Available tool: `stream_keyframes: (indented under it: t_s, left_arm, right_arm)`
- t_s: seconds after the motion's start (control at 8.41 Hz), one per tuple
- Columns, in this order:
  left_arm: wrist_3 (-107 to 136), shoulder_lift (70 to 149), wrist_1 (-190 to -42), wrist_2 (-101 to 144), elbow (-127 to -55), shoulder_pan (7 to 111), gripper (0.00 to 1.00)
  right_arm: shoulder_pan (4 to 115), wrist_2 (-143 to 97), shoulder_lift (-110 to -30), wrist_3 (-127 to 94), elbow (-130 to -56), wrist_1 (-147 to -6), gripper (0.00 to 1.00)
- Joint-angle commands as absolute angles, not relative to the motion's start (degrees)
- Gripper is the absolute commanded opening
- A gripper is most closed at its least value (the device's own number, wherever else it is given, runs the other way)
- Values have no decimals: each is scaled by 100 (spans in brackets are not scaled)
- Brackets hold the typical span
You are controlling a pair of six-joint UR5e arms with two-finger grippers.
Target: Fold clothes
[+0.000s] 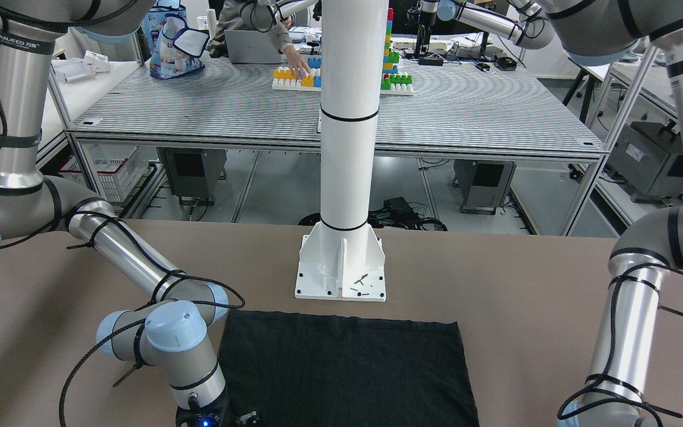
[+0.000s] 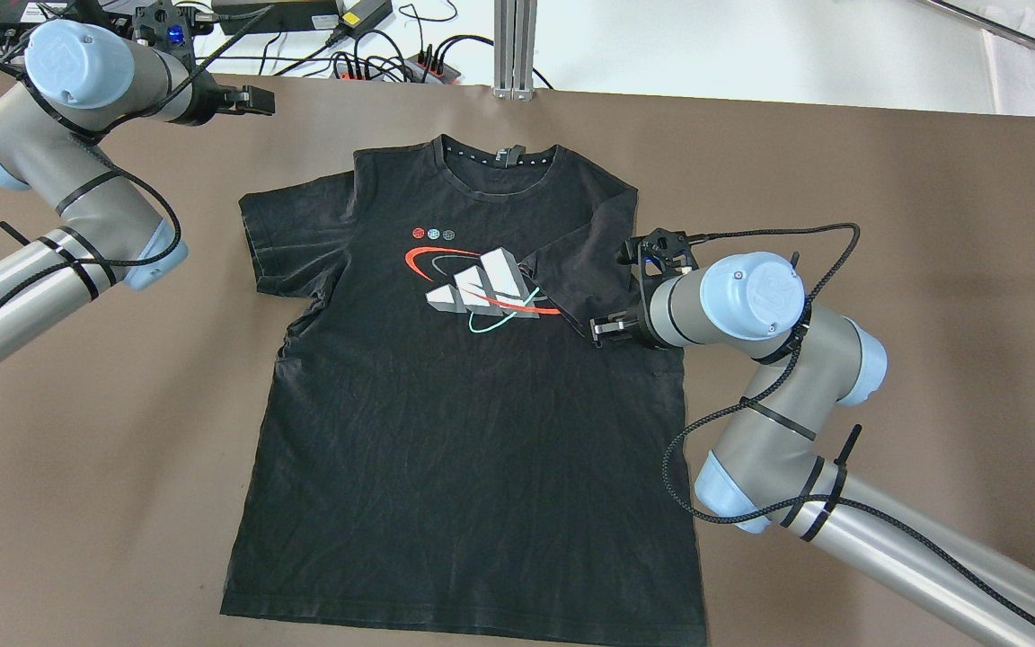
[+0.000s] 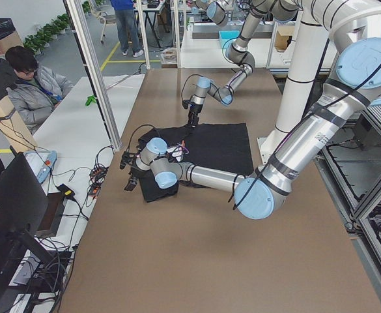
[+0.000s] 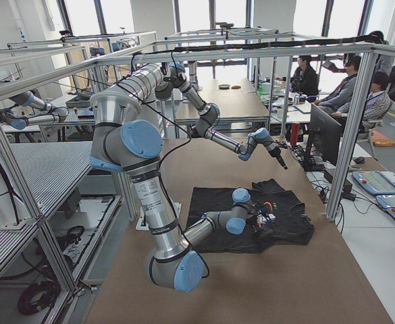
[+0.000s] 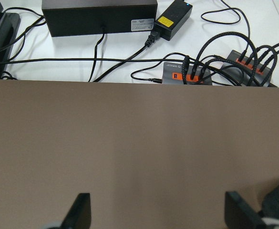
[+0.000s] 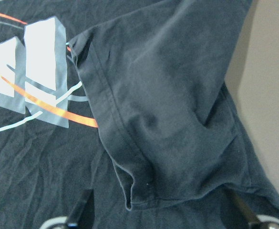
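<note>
The clothes are one black T-shirt lying flat and face up on the brown table, with a white and red logo on the chest. One sleeve is folded inward over the chest, its hem touching the logo. My right gripper hovers just above that folded sleeve, open, its fingers wide apart with nothing between them. My left gripper hangs open over bare table near the far edge, apart from the shirt's other sleeve.
A white pillar stands on its base plate just past the shirt's hem. Beyond the table's far edge lie power strips, cables and a black box. People sit at desks along that side.
</note>
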State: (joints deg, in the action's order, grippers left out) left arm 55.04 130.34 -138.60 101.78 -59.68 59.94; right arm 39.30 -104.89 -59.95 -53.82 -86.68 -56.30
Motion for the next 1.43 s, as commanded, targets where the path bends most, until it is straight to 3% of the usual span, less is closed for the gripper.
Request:
stream_keyframes:
  t_s: [0.0, 0.24, 0.48, 0.83, 1.31]
  left_arm:
    - [5502, 13034, -13860, 10178, -5968, 5994, 100]
    - [5511, 13043, -13860, 10178, -5968, 5994, 100]
    - [5511, 13052, -13860, 10178, -5968, 5994, 100]
    - [5511, 13052, -13852, 10178, -5968, 6003, 100]
    - [5502, 13052, -13843, 10178, -5916, 6047, 100]
  right_arm:
    - [4218, -10424, -5872, -5361, -8657, -5669, 94]
    - [4315, -9707, -5723, -5762, -8387, -5599, 94]
    - [4368, -9519, -5118, -7183, -7423, -5127, 94]
    - [4535, -9352, -4502, -7295, -6034, -4527, 94]
    - [4553, -8939, -4070, -7277, -5082, -4482, 92]
